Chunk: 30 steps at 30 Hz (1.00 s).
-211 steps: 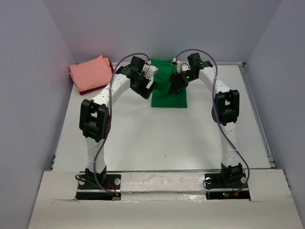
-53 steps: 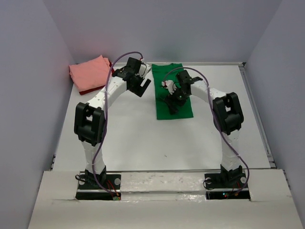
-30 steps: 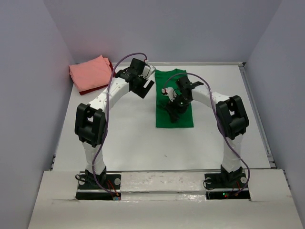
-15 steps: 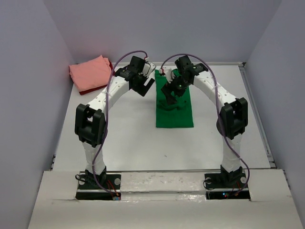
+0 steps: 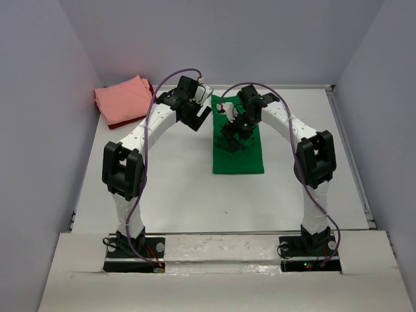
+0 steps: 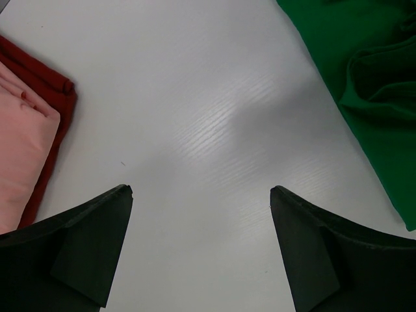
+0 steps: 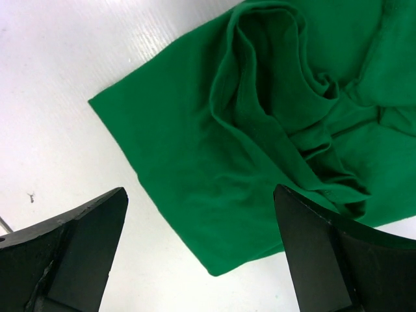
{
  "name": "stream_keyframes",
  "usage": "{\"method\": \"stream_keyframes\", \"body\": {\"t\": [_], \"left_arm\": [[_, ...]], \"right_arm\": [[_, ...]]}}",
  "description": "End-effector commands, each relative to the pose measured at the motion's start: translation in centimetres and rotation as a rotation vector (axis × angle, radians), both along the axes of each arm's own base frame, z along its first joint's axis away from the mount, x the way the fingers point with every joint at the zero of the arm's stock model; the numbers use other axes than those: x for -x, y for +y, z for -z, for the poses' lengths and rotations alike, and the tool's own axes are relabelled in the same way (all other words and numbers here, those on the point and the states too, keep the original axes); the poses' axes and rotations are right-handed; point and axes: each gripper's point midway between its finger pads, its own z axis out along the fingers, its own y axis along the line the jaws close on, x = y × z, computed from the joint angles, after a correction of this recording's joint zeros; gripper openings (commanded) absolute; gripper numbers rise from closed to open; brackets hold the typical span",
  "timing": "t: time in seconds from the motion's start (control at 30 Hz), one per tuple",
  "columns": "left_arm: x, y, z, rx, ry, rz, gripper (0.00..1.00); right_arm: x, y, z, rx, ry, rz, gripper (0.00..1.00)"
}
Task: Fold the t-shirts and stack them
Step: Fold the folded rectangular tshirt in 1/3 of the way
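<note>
A: Well, overhead items?
B: Green t-shirt (image 5: 238,159), long strip, mid-table; salmon pink t-shirt (image 5: 122,99) folded, far left.
A: Left wrist?
B: Left gripper (image 6: 201,190), fingers apart, empty, over bare table (image 6: 195,97); dark red t-shirt (image 6: 49,75) under the pink.
A: Right wrist?
B: Right gripper (image 7: 201,190), fingers apart, empty, above the green t-shirt's rumpled part.

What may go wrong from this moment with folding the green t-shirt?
1. The green t-shirt is bunched below the open right hand; folding now may trap the wrinkles.
2. A pinch there may catch several layers and pull the fold apart.
3. The left hand hangs open over the table beside it, so nothing pins the cloth.
</note>
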Motion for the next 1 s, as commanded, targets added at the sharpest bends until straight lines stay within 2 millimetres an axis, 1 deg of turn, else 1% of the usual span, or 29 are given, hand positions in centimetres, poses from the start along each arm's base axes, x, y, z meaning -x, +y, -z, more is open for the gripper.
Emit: {"method": "stream_keyframes", "body": {"t": [0.0,0.1,0.13,0.17,0.2,0.23,0.3,0.37,0.43,0.53,0.67,0.7,0.97], "left_arm": [[0.5,-0.2,-2.6,0.028,-0.044,0.02,0.99],[0.5,-0.2,-2.5,0.028,-0.042,0.022,0.99],[0.5,-0.3,-2.5,0.027,-0.041,0.023,0.99],[0.5,-0.3,-2.4,0.027,-0.041,0.023,0.99],[0.5,-0.3,-2.4,0.027,-0.039,0.022,0.99],[0.5,-0.3,-2.3,0.025,-0.036,0.023,0.99],[0.5,-0.3,-2.3,0.026,-0.038,0.023,0.99],[0.5,-0.3,-2.3,0.026,-0.038,0.023,0.99],[0.5,-0.3,-2.2,0.026,-0.036,0.024,0.99],[0.5,-0.4,-2.2,0.028,-0.035,0.026,0.99],[0.4,-0.6,-2.3,0.03,-0.036,0.029,0.99],[0.4,-0.8,-2.3,0.03,-0.034,0.033,0.99],[0.5,-0.9,-2.1,0.026,-0.031,0.035,0.99]], "right_arm": [[-1.7,0.6,0.4,0.005,-0.068,-0.016,1.0],[-2.3,0.8,1.3,0.005,-0.071,-0.019,0.99],[-2.5,1.2,1.1,-0.009,-0.071,-0.015,0.99],[-2.6,1.4,1.6,-0.01,-0.053,-0.01,0.99],[-2.5,1.5,1.6,-0.015,-0.041,-0.008,0.99],[-2.5,2.5,0.9,-0.044,-0.035,-0.018,0.99],[-2.1,2.7,1.2,-0.05,0.001,-0.017,0.99],[-1.7,3.4,1.1,-0.066,0.016,-0.024,0.99],[-1.5,3.5,1.0,-0.074,0.027,-0.022,0.99],[-0.9,4.0,0.6,-0.086,0.035,-0.033,0.99],[-0.4,4.3,-0.6,-0.114,0.048,-0.029,1.0],[0.0,4.8,-0.9,-0.123,0.053,-0.043,1.0],[1.3,5.5,-2.2,-0.163,0.082,-0.054,1.0]]}}
